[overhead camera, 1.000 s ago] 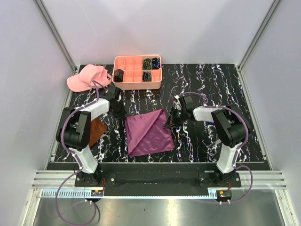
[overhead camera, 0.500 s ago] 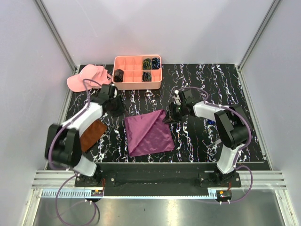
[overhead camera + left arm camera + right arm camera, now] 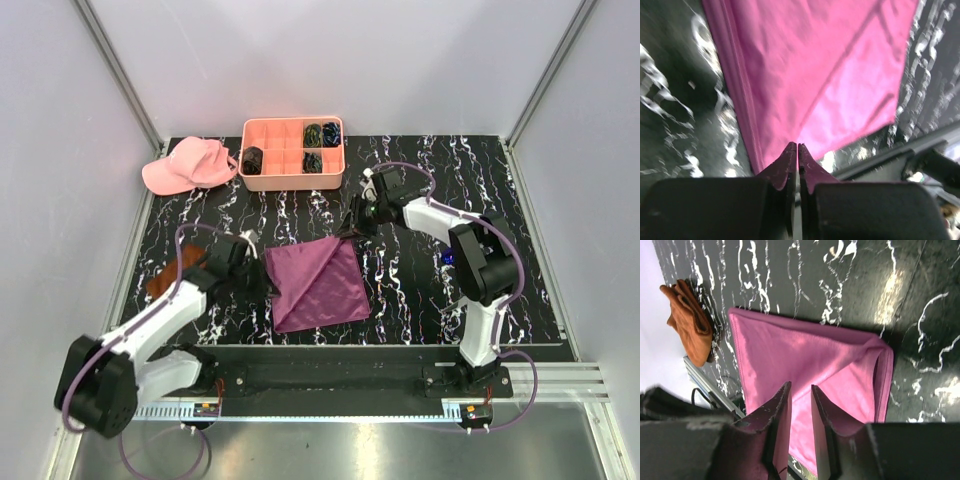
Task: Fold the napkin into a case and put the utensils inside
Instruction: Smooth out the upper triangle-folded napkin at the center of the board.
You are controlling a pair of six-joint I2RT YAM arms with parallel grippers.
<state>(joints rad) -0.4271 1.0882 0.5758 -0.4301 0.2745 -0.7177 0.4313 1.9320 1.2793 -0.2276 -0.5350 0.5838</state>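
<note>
The magenta napkin (image 3: 318, 285) lies flat on the black marbled table, folded over with a diagonal crease. My left gripper (image 3: 265, 281) is at its left edge. In the left wrist view the gripper (image 3: 798, 146) has its jaws pressed together just over the cloth (image 3: 830, 65), with nothing seen between them. My right gripper (image 3: 352, 229) hovers at the napkin's far corner. In the right wrist view this gripper (image 3: 800, 386) is narrowly open and empty above the napkin (image 3: 805, 355). The utensils are not plainly in view. Only a small bluish bit (image 3: 447, 258) shows beside the right forearm.
A rust-brown cloth (image 3: 165, 280) lies left of the napkin, partly under my left arm, and also shows in the right wrist view (image 3: 687, 322). A pink cap (image 3: 188, 165) and a peach divided tray (image 3: 293, 180) with dark coiled bundles (image 3: 313, 133) sit at the back.
My left arm has swung from the back near the cap to the napkin's left edge. My right gripper has moved farther back, to the napkin's far corner. The napkin has not moved.
</note>
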